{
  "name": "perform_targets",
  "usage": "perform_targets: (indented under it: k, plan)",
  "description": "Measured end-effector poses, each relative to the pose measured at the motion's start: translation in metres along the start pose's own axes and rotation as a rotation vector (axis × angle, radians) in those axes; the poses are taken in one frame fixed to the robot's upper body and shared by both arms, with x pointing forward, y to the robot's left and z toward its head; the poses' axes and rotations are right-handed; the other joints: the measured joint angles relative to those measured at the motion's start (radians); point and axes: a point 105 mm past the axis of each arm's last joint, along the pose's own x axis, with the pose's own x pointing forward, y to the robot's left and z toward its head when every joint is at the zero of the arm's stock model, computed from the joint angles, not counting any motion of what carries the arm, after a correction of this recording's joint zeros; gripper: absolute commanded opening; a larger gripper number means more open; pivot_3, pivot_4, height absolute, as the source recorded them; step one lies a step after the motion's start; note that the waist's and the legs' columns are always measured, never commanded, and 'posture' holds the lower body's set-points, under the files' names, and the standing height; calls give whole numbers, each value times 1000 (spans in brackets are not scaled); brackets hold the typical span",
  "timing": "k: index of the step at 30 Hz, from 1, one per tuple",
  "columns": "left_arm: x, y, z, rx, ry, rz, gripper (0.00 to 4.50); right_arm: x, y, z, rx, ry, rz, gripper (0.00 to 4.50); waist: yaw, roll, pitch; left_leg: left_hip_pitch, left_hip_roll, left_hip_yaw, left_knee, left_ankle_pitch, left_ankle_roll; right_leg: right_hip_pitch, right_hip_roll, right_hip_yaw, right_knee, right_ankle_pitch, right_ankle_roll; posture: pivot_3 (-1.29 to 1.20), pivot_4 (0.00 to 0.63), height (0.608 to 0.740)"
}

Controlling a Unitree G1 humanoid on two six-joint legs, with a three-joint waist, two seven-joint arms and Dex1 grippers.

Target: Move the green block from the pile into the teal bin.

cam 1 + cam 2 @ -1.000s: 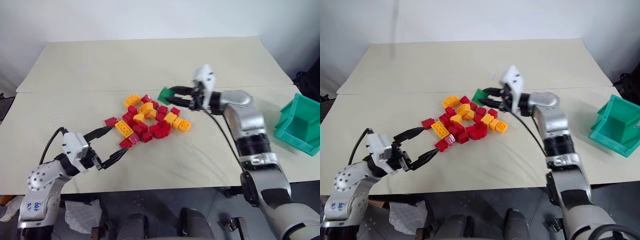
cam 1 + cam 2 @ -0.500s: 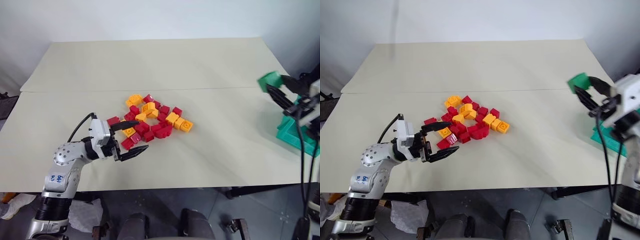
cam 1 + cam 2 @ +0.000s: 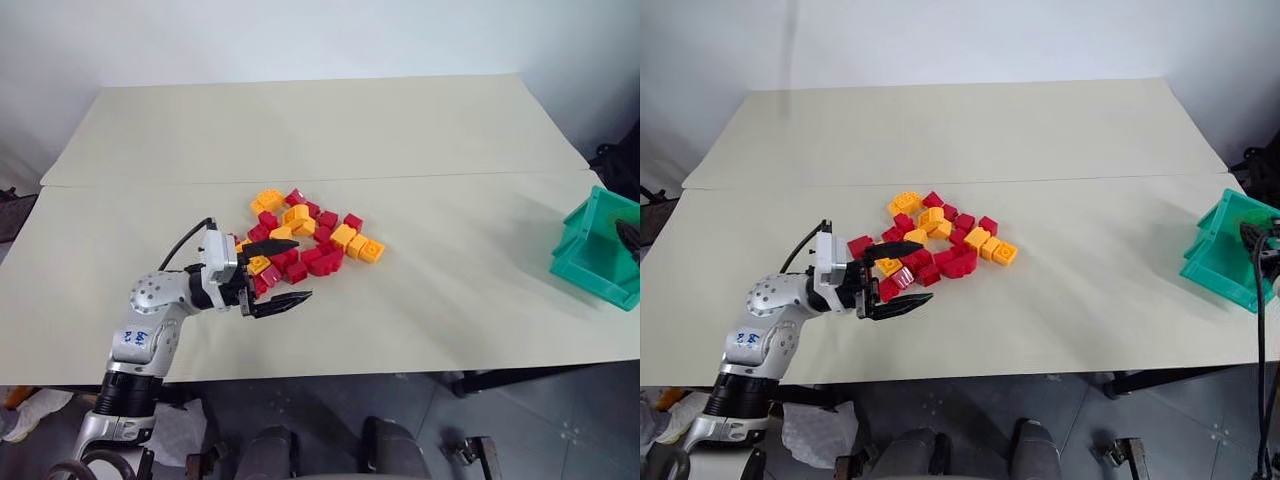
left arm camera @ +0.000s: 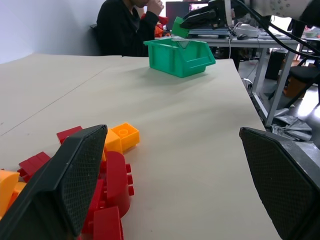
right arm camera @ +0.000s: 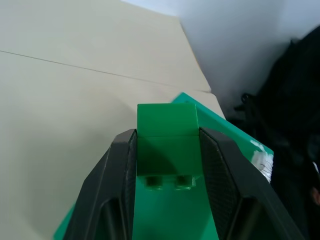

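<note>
The right hand (image 5: 167,200) held the green block (image 5: 167,145) clamped over the teal bin (image 3: 590,255) at the surface's right edge. The left hand (image 3: 275,275) stood wide beside the pile (image 3: 305,240). Risk: an off-centre release could bounce the block off the rim.

Looks like a robotics lab or shared office workspace. Plain beige worktop (image 3: 300,130) set against a bare white wall (image 3: 300,40), no domestic fittings. Beyond the teal bin (image 4: 179,56), the left wrist view shows a person in dark clothing (image 4: 122,27) seated at a desk (image 4: 235,40) with a monitor (image 4: 180,9), cables (image 4: 270,30) and loose gear on it. Toy bricks (image 3: 305,238) heaped mid-worktop read as a test setup, not play.
</note>
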Motion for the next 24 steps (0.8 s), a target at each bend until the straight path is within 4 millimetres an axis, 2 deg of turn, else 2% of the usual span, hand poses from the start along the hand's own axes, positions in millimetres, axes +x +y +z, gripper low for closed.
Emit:
perform_targets:
  k: [5,7,10,13,15,16,18,19,21,23,24]
  plan:
    - [0,1,2,7,-2,5,4500,7,10,-4,22,39,46,3934,8,0,0,-1,0,0,0,0,0,0,0,0,-1,0,0,0,150,740]
    - [-3,2,2,8,1,19,4500,6,7,-2,12,43,47,4480,8,0,0,-1,0,0,0,0,0,0,0,0,-1,0,0,0,150,740]
    - [-6,2,-2,-7,8,40,4500,6,7,9,-5,11,65,4480,6,0,0,-1,0,0,0,0,0,0,0,0,-1,0,0,0,150,740]
    - [-9,2,-3,-5,15,60,4500,7,15,13,-9,-15,118,4480,6,0,0,0,0,0,0,0,0,0,0,0,-1,0,0,0,150,740]
    - [-17,3,-8,-3,40,97,4500,6,34,23,-18,-79,235,4480,3,0,0,0,0,0,0,0,0,0,0,0,-1,0,0,0,150,740]
    - [-22,4,-10,2,55,117,4500,3,51,34,-14,-152,335,4480,1,0,0,0,1,0,0,0,0,0,1,0,-1,0,0,0,150,740]
    - [-31,5,-12,21,78,147,4500,-7,86,42,-41,-241,516,4480,-1,0,0,0,1,-1,0,0,-1,0,1,0,0,0,0,0,150,740]
    - [-42,6,-15,35,106,178,4500,-19,116,38,-72,-281,670,4480,-1,-1,0,1,2,-2,-1,-1,-1,1,2,-1,0,0,0,0,150,740]
    - [-62,11,-23,43,162,254,4500,-35,157,18,-85,-318,879,4480,0,-2,0,0,2,-2,0,-1,-2,1,3,-1,-1,0,0,0,150,740]
    - [-76,13,-28,58,200,309,4500,-42,172,4,-95,-305,985,4480,7,0,1,-1,-1,-1,1,-1,1,1,-1,-1,-2,1,1,0,150,740]
    - [-82,14,-28,68,216,331,4500,-45,176,4,-82,-310,1023,4480,9,1,2,-1,-1,-1,1,0,2,1,-2,-1,-2,1,2,0,150,740]
